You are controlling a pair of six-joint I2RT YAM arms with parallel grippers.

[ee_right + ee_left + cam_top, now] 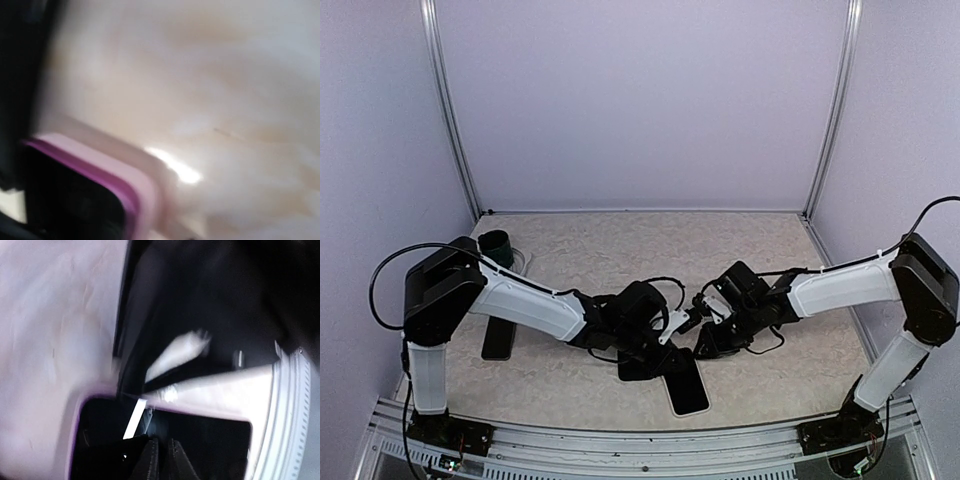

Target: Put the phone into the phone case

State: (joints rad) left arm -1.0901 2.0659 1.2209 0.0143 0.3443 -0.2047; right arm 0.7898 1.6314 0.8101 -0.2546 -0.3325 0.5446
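1. Nearest the arm bases, the phone (686,385) is lying flat on the tabletop (620,250). The phone case (142,187) is ringing its dark face, and only the blurred wrist views are showing that pink rim.
2. Just beyond, the left end effector (669,335) is sitting over the phone's far end. Only its wrist view is showing the fingers (150,462) slightly apart.
3. The right end effector (704,318) is facing it, and I cannot tell whether it is apart or together.
4. Far left, a dark cup (498,243) is standing, its contents hidden.

A beige, marbled counter (620,250) is enclosed by pale lavender walls (640,100). A dark green container (497,243) stands far left; a flat black object (498,338) lies nearer.
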